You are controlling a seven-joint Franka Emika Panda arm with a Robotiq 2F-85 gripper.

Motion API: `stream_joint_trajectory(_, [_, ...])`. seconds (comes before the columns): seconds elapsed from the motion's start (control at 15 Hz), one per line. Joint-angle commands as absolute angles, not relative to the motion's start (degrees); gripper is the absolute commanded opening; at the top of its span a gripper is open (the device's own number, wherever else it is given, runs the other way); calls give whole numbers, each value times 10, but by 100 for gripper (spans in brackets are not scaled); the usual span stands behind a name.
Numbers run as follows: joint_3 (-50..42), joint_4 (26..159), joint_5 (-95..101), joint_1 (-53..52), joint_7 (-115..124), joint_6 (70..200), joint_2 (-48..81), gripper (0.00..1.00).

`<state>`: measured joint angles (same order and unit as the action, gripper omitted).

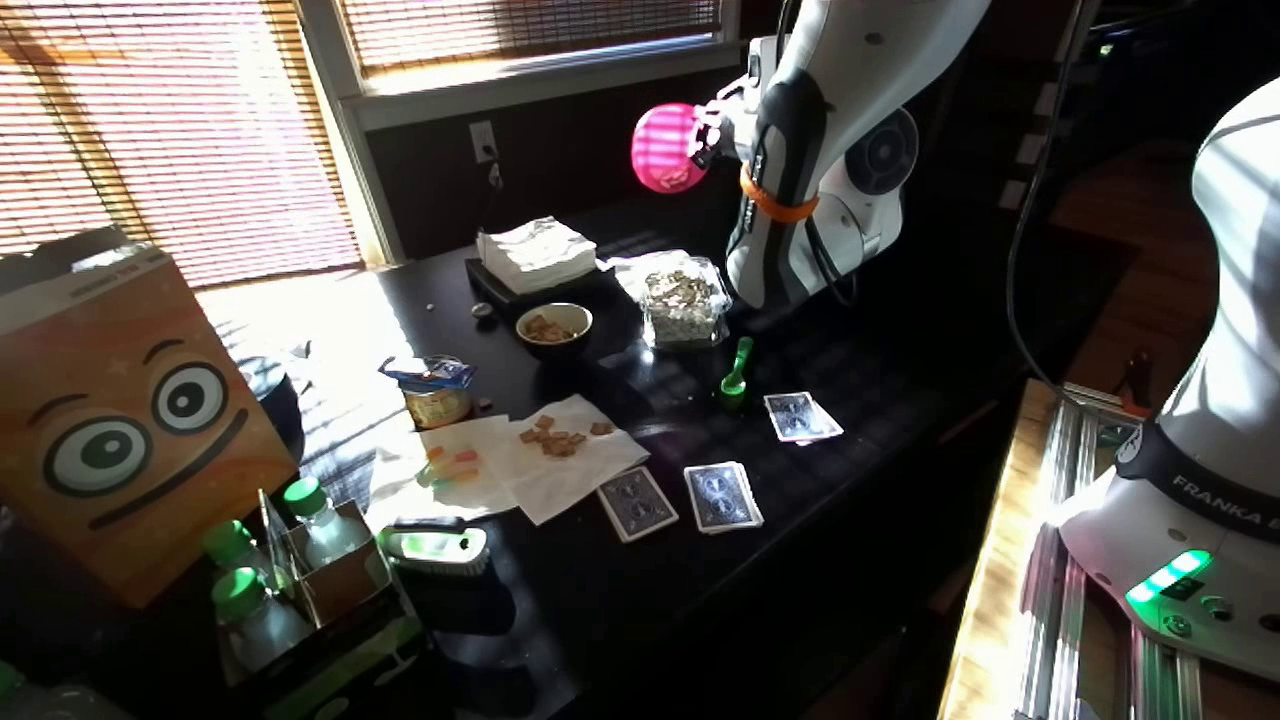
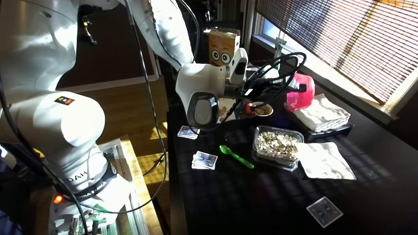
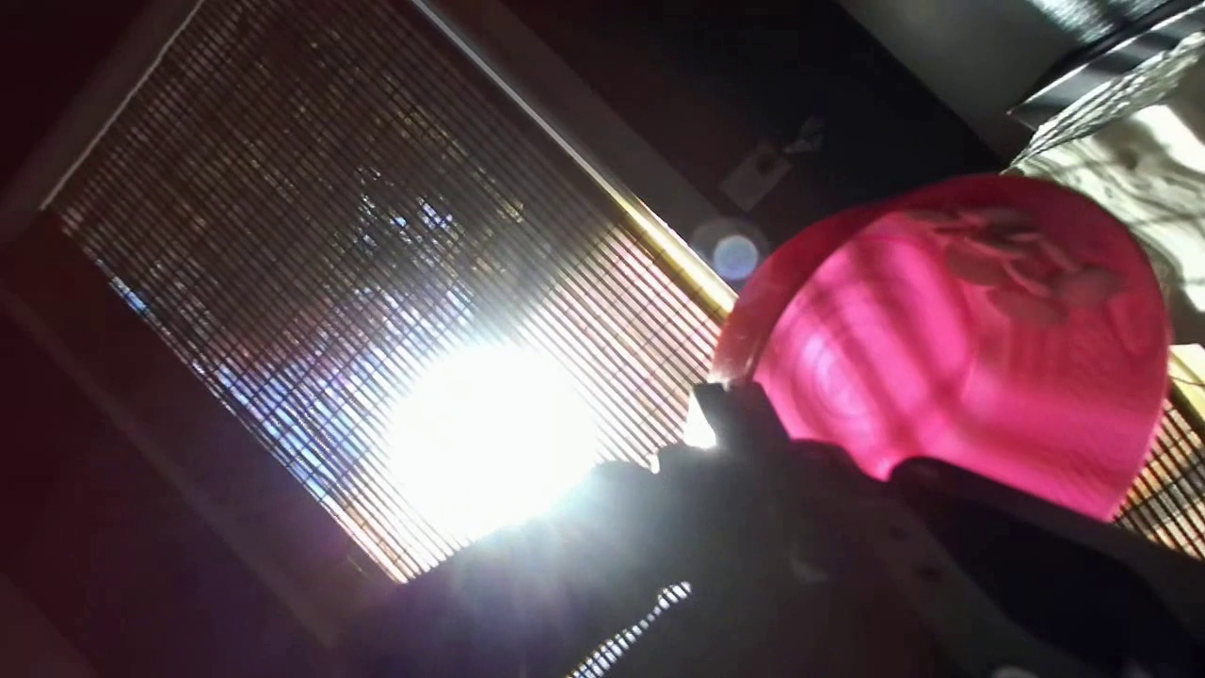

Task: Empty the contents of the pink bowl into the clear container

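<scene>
Several flat, pale pieces (image 3: 1021,273) are apparently still waiting to be poured: the lifting looks done, the emptying unfinished. Going left to right in an exterior view, a cardboard carrier (image 1: 345,588) is holding green-capped bottles (image 1: 332,535). Next, a dark bowl with a pale inside (image 1: 579,316) is holding small brown snack squares (image 1: 548,328). Farther right, high above the black table (image 1: 680,420), the pink bowl (image 1: 660,146) is hanging steeply tilted, and the gripper (image 1: 703,140) is pinching its edge; in the wrist view, that small cluster of pieces is lying along its low side. Slightly right and far below, the clear container (image 1: 685,329) is standing on the table, holding a heap of similar-looking pieces (image 1: 682,288). Whether the bowl is hanging directly over it, I cannot tell. Nothing is visibly falling. Tipping the bowl further is probably what is left.
</scene>
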<state>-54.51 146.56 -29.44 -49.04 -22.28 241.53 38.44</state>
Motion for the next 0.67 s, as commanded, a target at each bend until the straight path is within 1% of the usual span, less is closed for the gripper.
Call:
stream_joint_trajectory(0.0, [-574,1454,-308,-526,-252,2427,426,1])
stream_joint_trajectory(0.33, [-599,1445,-311,-562,-286,2426,476,1])
stream_joint_trajectory(0.6, [-608,1440,-310,-571,-297,2426,507,1])
